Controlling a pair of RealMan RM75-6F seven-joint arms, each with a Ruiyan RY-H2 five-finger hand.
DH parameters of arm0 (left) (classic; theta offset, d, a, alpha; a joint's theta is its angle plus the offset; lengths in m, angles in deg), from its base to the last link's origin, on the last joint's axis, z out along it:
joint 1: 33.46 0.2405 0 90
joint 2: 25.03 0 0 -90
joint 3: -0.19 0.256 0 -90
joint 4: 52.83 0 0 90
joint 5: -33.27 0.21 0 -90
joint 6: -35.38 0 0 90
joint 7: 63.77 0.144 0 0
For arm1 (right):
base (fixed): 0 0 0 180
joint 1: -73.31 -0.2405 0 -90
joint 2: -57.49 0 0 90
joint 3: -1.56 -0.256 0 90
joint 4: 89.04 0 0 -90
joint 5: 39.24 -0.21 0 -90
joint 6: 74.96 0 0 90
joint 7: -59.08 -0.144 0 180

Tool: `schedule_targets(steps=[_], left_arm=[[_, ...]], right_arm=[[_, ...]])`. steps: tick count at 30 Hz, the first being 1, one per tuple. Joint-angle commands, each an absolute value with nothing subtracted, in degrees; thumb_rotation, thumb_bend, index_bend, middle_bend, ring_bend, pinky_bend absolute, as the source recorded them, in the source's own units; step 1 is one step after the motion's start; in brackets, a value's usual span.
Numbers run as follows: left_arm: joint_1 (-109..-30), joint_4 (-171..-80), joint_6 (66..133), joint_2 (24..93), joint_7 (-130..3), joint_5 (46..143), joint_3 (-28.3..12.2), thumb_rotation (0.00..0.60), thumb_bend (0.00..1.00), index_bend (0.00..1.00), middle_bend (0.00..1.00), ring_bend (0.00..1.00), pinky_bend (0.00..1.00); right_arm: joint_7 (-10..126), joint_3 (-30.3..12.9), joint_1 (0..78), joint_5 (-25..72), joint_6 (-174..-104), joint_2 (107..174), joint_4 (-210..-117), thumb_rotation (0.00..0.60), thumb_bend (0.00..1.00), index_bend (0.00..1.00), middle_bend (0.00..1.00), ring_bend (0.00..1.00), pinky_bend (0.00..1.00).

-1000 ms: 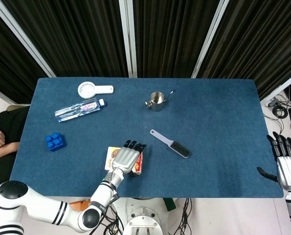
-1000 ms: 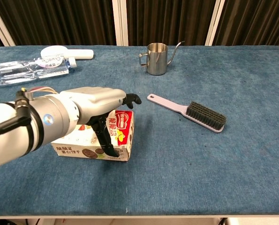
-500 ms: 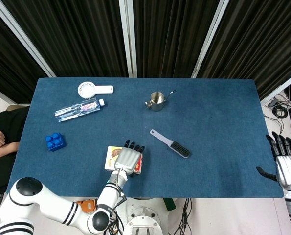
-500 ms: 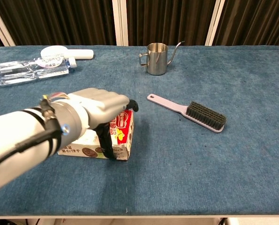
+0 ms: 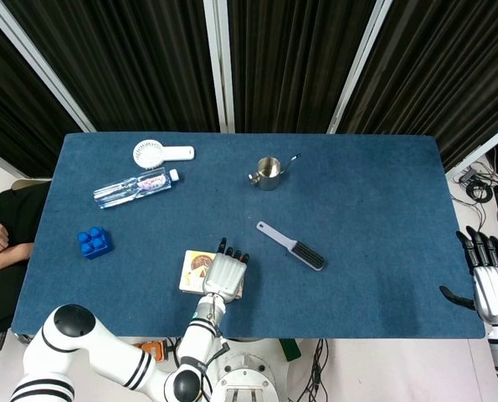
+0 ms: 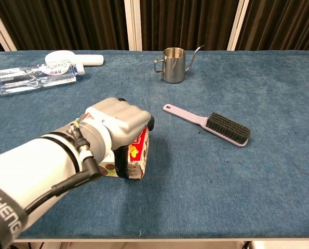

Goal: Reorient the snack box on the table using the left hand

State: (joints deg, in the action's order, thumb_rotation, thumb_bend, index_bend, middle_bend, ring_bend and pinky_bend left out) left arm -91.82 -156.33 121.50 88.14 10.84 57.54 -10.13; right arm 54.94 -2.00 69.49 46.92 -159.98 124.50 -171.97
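Left hand (image 6: 118, 122) lies over the snack box (image 6: 137, 150) at lower centre of the table (image 5: 374, 209), fingers curled around it. Loose contact could let the box slip or tumble off the near edge during turning.

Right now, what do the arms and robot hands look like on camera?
Left robot hand: pale grey shell, black fingers. Its white arm has black bands, a thin cable and white lettering. Right robot hand: silver-white back, black fingers.
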Motion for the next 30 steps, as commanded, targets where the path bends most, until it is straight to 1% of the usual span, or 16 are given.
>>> schedule_targets(steps=[1, 4, 7, 8, 10, 14, 17, 21, 24, 26, 30], left_arm=[[-91.3, -156.4, 120.7, 87.4, 8.8, 60.2, -10.0, 0.600, 0.15, 0.31, 0.38, 0.28, 0.09], [-90.3, -158.1, 118.4, 85.0, 5.6, 61.8, -10.9, 0.600, 0.18, 0.32, 0.40, 0.31, 0.12], [-89.1, -160.3, 114.9, 81.3, 0.5, 63.9, -12.6, 0.600, 0.19, 0.32, 0.41, 0.31, 0.21], [-88.3, -161.0, 113.4, 79.8, -2.4, 65.2, -13.3, 0.600, 0.19, 0.32, 0.41, 0.31, 0.22], [-87.1, -161.8, 110.9, 77.4, -7.4, 67.6, -14.3, 0.600, 0.20, 0.32, 0.41, 0.31, 0.23], [-83.3, -161.4, 104.5, 73.1, -22.7, 73.4, -16.9, 0.600, 0.20, 0.32, 0.41, 0.31, 0.23], [-80.0, -158.6, 99.6, 71.4, -37.5, 78.9, -19.2, 0.600, 0.18, 0.32, 0.41, 0.31, 0.23], [-76.8, -154.0, 96.1, 71.5, -54.0, 85.6, -20.8, 0.600, 0.16, 0.32, 0.41, 0.31, 0.23], [-75.4, -149.5, 94.3, 72.3, -63.4, 90.8, -20.6, 0.600, 0.15, 0.32, 0.40, 0.31, 0.23], [-74.8, -146.2, 94.4, 73.5, -67.8, 94.3, -20.0, 0.600, 0.14, 0.32, 0.40, 0.31, 0.23], [-74.5, -137.8, 94.7, 76.3, -76.0, 101.5, -17.8, 0.600, 0.12, 0.32, 0.40, 0.30, 0.21]], right_arm=[[54.8, -2.0, 69.5, 46.9, -160.0, 124.5, -171.8, 0.600, 0.22, 0.00, 0.04, 0.00, 0.00], [54.6, -2.0, 69.6, 46.9, -160.1, 124.5, -171.7, 0.600, 0.22, 0.00, 0.04, 0.00, 0.00], [54.4, -2.0, 69.7, 46.8, -160.2, 124.4, -171.6, 0.600, 0.22, 0.00, 0.04, 0.00, 0.00], [54.3, -2.0, 69.8, 46.8, -160.3, 124.4, -171.6, 0.600, 0.22, 0.00, 0.04, 0.00, 0.00], [54.2, -2.1, 69.9, 46.8, -160.5, 124.3, -171.6, 0.600, 0.22, 0.00, 0.04, 0.00, 0.00], [54.2, -2.0, 70.0, 46.6, -160.6, 124.3, -171.6, 0.600, 0.22, 0.00, 0.04, 0.00, 0.00], [54.2, -2.0, 70.0, 46.6, -160.4, 124.2, -171.7, 0.600, 0.22, 0.00, 0.04, 0.00, 0.00], [54.5, -2.1, 69.9, 46.6, -160.3, 124.2, -171.9, 0.600, 0.22, 0.00, 0.04, 0.00, 0.00], [55.0, -2.2, 69.7, 46.6, -160.2, 124.2, -172.3, 0.600, 0.22, 0.00, 0.04, 0.00, 0.00], [55.3, -2.2, 69.6, 46.6, -160.1, 124.1, -172.5, 0.600, 0.22, 0.00, 0.04, 0.00, 0.00], [55.9, -2.3, 69.6, 46.5, -159.9, 124.0, -173.1, 0.600, 0.22, 0.00, 0.04, 0.00, 0.00]])
